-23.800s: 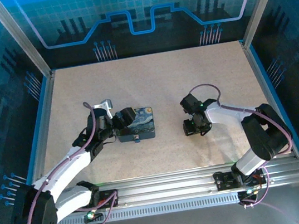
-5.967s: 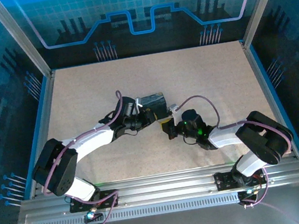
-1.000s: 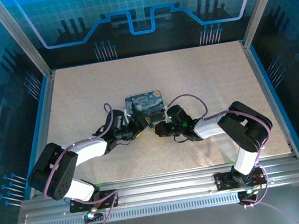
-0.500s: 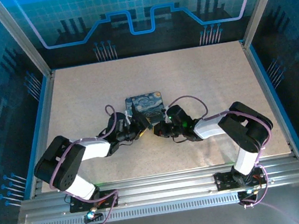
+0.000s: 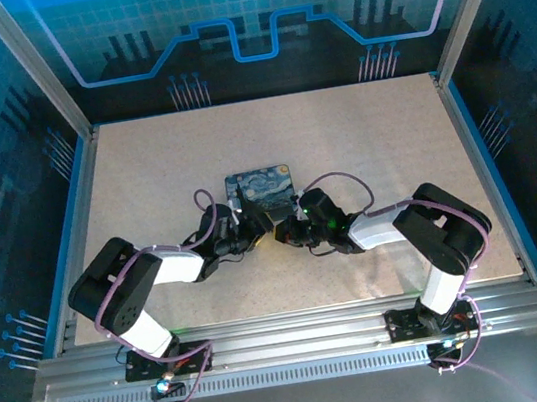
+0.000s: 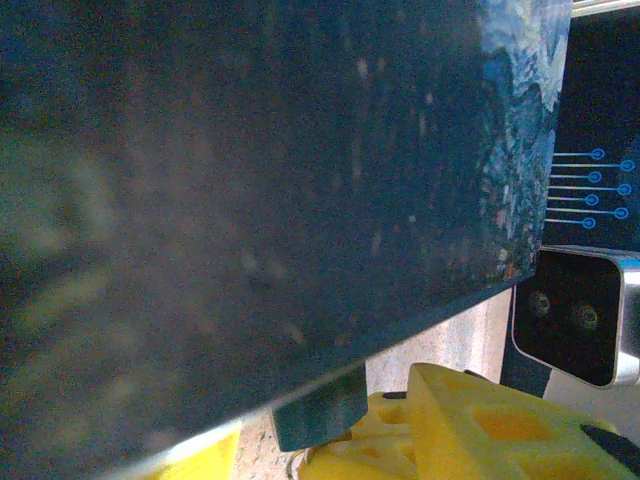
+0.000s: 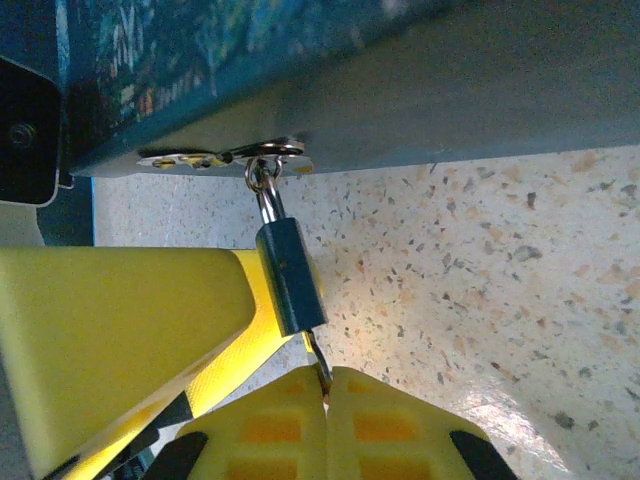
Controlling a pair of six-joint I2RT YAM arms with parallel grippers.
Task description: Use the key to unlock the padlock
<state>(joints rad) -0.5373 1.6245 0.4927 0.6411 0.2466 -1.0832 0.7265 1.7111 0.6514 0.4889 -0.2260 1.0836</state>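
Overhead: dark-blue painted tin [image 5: 262,186] lies flat near the middle of the speckled table [image 5: 360,137]. Both arms meet at its 6 o'clock edge. Left gripper [image 5: 255,225] comes in from 8 o'clock, right gripper [image 5: 286,231] from 4 o'clock, their tips close together. Right wrist view: padlock [image 7: 290,278], blue body with a silver shackle, hangs through the silver hasp [image 7: 225,156] on the tin's side wall, body pointing to 6 o'clock and tilted slightly. Key [image 7: 317,362], a thin dark sliver, sits at the padlock's 6 o'clock end; its blade meets the underside of the body. Right gripper's yellow pads are pressed together on the key. One yellow finger [image 7: 130,320] of the left gripper lies against the padlock at 9 o'clock. The left claw is apart.
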